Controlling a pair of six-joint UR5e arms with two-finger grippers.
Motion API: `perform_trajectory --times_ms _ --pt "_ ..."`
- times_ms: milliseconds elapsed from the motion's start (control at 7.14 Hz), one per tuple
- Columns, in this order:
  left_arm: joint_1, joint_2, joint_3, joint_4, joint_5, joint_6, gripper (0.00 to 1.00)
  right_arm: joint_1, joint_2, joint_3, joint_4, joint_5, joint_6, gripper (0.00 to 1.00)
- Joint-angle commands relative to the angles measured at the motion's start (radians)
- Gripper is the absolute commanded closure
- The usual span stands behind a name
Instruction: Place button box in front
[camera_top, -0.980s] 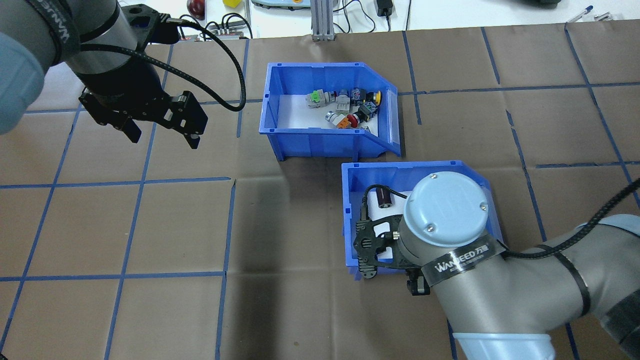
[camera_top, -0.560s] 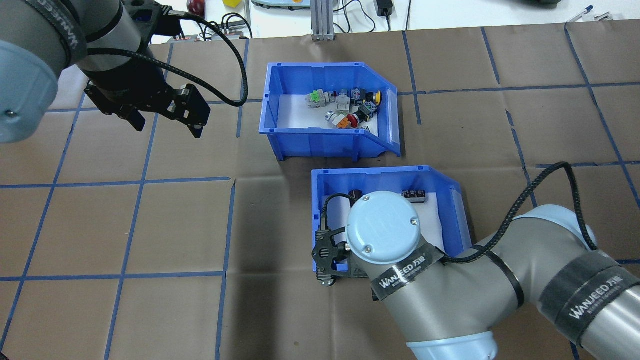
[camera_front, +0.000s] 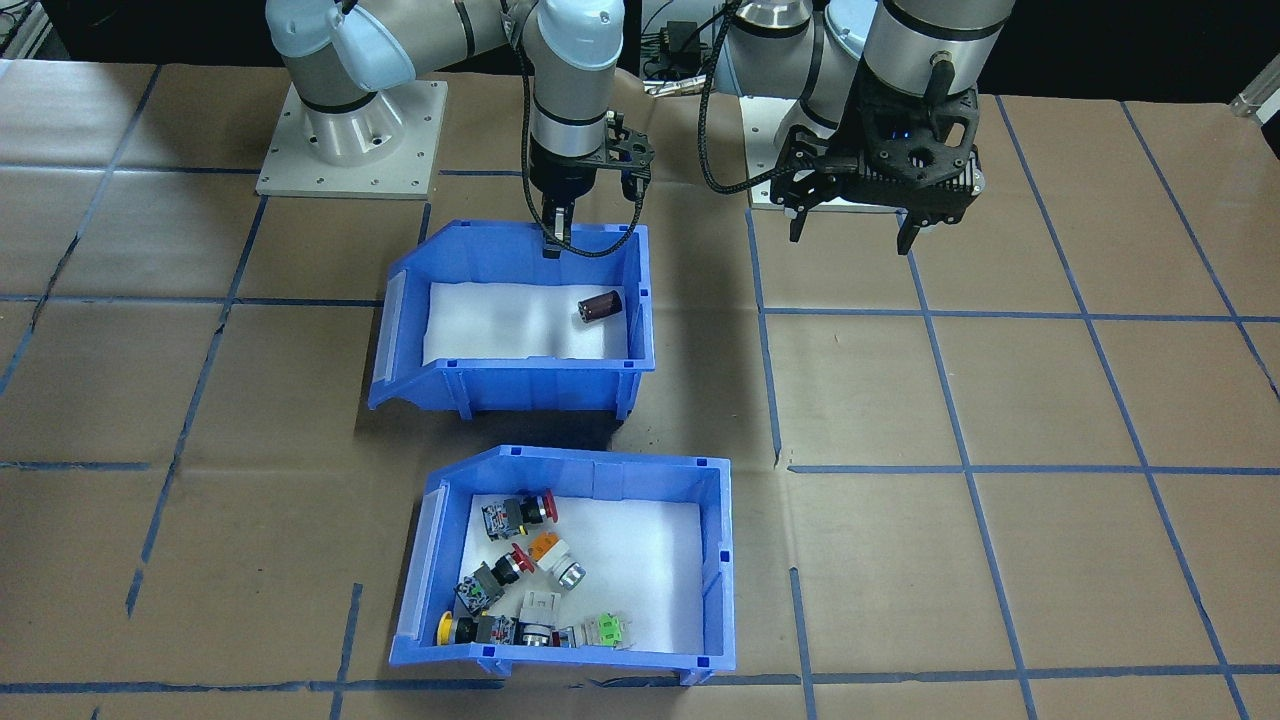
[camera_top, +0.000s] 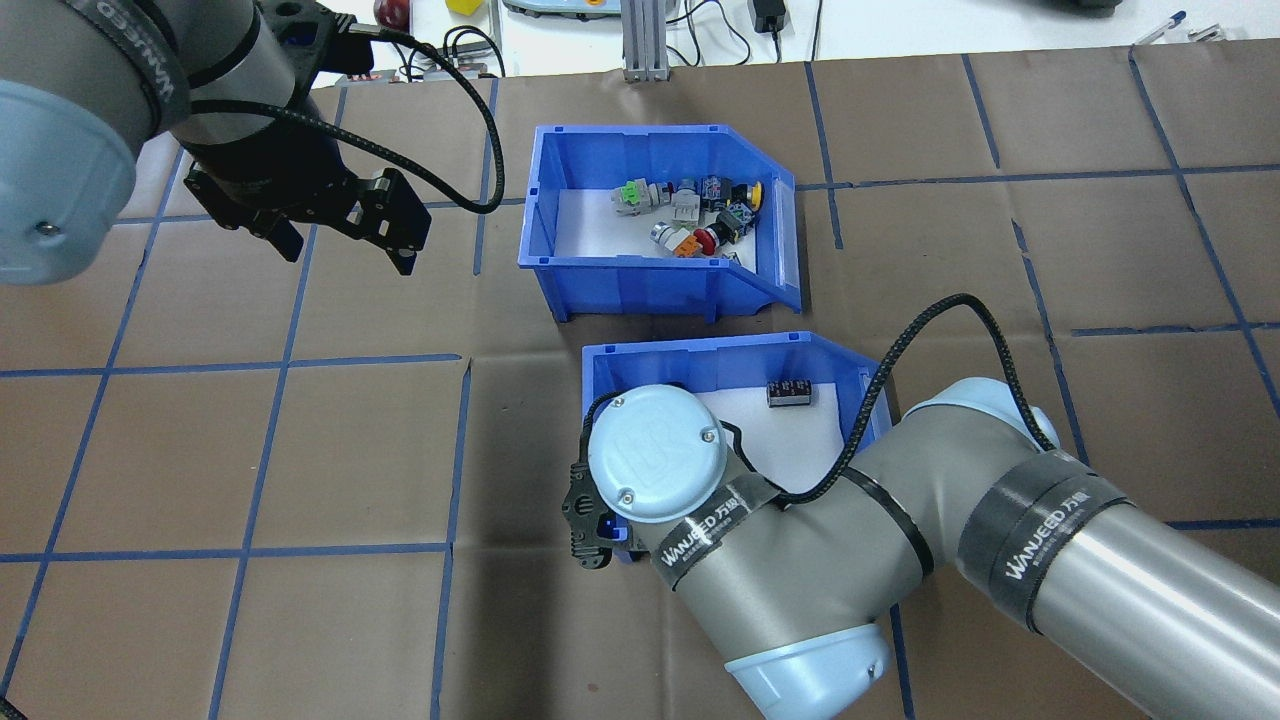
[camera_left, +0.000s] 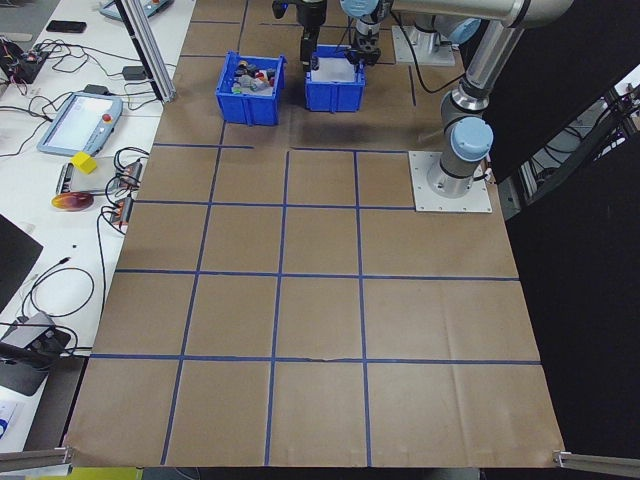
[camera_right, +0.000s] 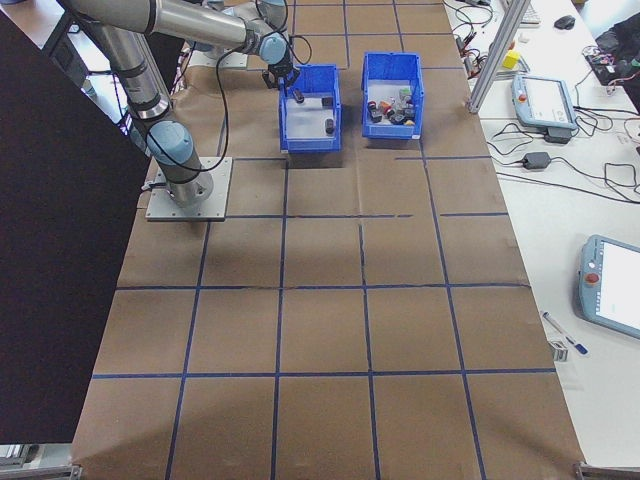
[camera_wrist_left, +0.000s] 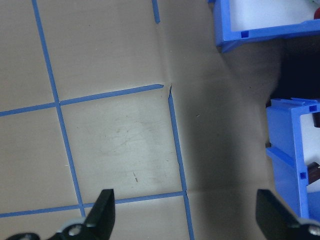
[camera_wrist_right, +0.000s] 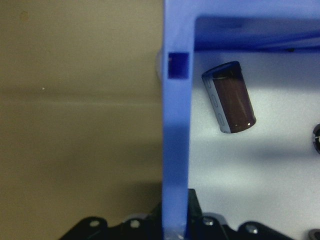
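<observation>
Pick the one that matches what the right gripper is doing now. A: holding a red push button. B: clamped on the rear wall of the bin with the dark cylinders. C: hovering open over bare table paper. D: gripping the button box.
B: the right gripper straddles the robot-side wall of the cylinder bin, and the right wrist view shows that wall running down between its fingers, beside a dark cylinder.

second blue bin (camera_front: 520, 395) with a dark cylinder (camera_front: 600, 306); brown paper-covered table (camera_front: 1000, 400)
</observation>
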Motion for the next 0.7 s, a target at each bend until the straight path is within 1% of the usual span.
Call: perform_trajectory --times_ms 0,140,280,420,560 --pt "-0.002 -0.007 -0.001 0.000 0.001 0.000 0.01 0.002 0.004 -0.005 0.002 0.012 0.029 0.40" --pt "-0.002 -0.009 -0.001 0.000 0.001 0.000 0.01 0.002 -0.002 -0.014 0.002 0.011 0.058 0.00" --pt "-0.002 -0.007 -0.001 0.000 0.002 0.000 0.01 -0.002 -0.008 -0.040 0.015 0.003 0.060 0.00" --pt "-0.002 -0.007 -0.005 0.000 0.004 0.000 0.01 -0.011 -0.025 -0.067 0.059 0.003 0.060 0.00" --pt "-0.002 -0.007 -0.004 0.000 0.004 0.000 0.01 -0.028 -0.063 -0.106 0.148 0.004 0.060 0.00"
